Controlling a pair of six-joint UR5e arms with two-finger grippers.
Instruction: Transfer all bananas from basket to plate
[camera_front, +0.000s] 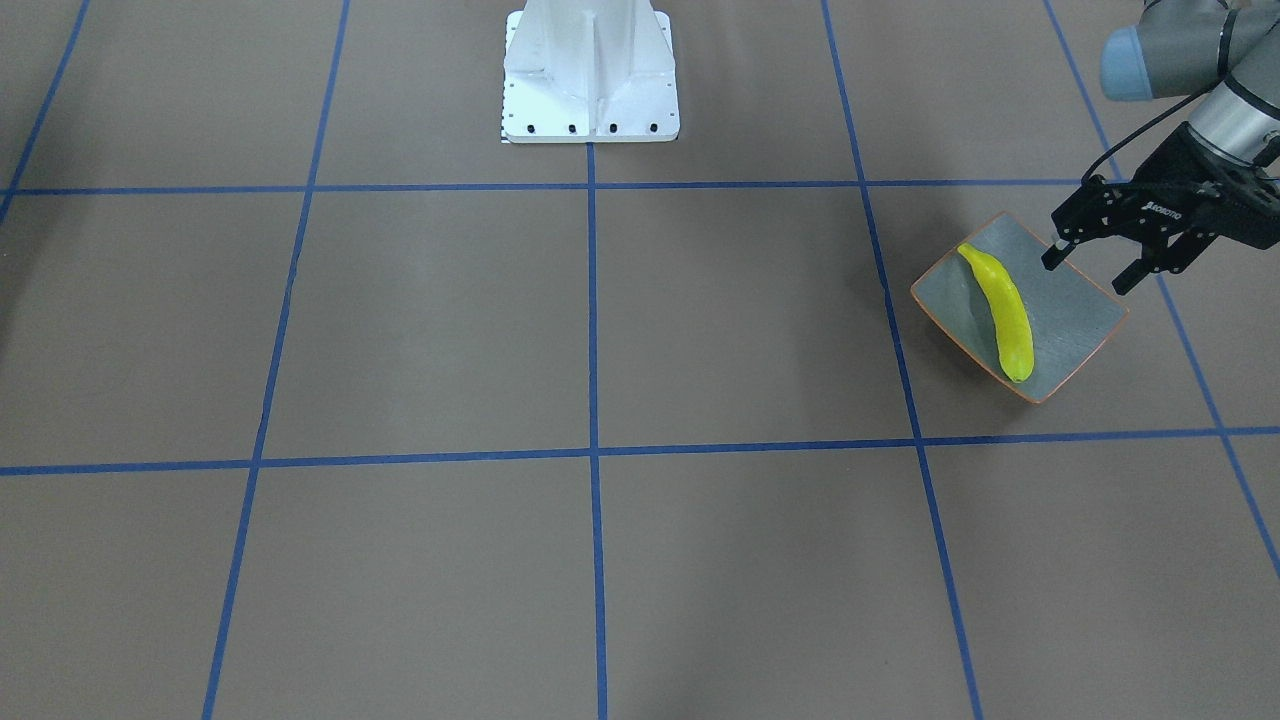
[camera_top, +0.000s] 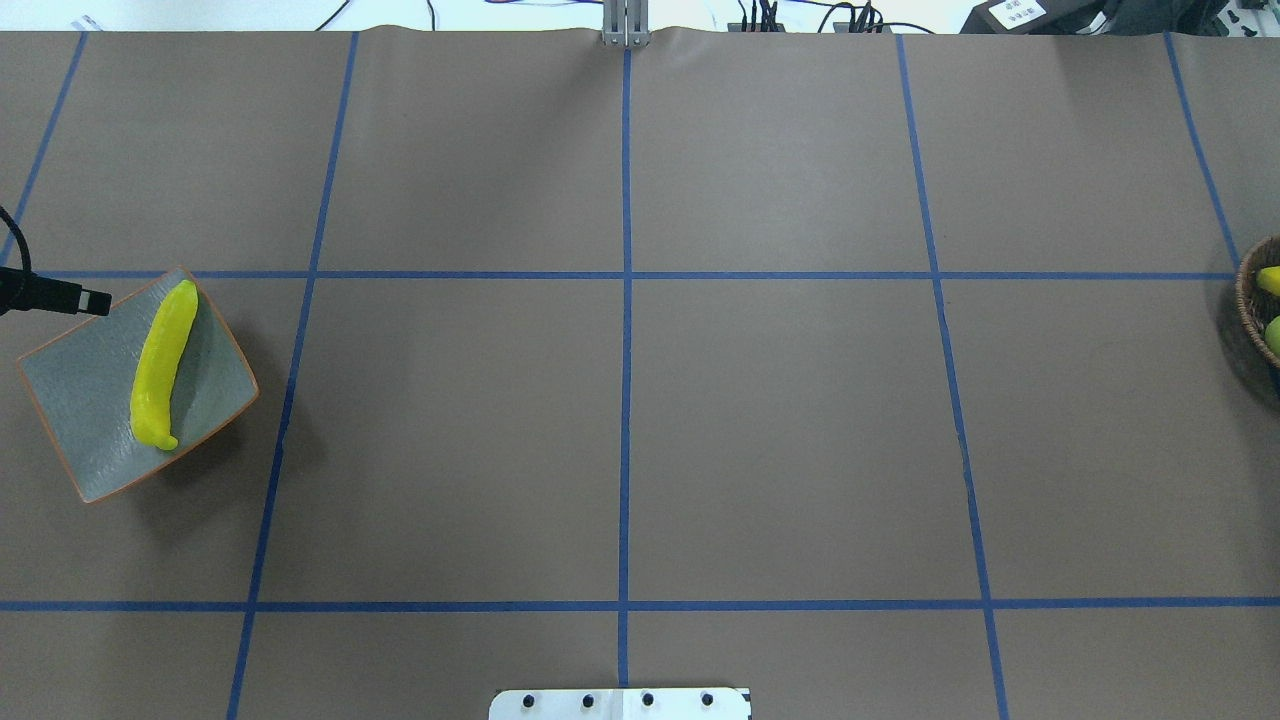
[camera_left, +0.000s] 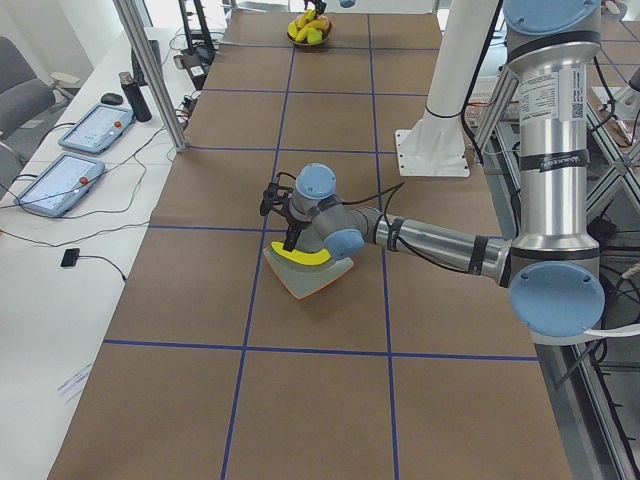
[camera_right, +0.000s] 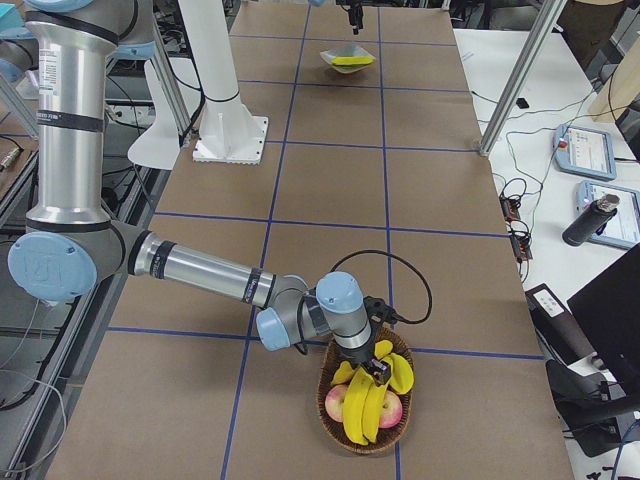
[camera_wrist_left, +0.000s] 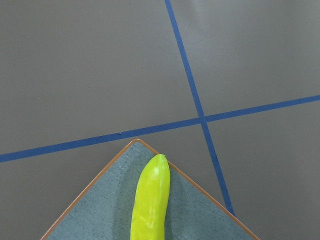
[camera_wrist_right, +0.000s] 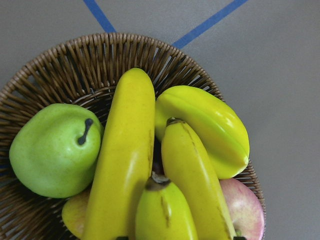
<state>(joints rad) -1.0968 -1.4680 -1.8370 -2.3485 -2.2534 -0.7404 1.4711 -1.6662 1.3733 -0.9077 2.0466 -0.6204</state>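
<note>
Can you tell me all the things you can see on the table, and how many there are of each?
Banana on the plate: one, greenish-yellow, lying along the plate.
Plate: one, grey-green with an orange rim, at the robot's left end of the table.
Basket: one, brown wicker, at the table's right end.
Bananas in the basket: three, yellow, piled together.
Green fruit: one, stemmed, in the basket.
Pink-red fruit: two, in the basket.
Fat yellow fruit: one, glossy, in the basket.
Table: one, brown with blue tape lines.
White stand: one, at the robot's base.
Left gripper: one, black, open, at the plate's edge.
Right gripper: one, black, over the basket's fruit; open or shut unclear.
</note>
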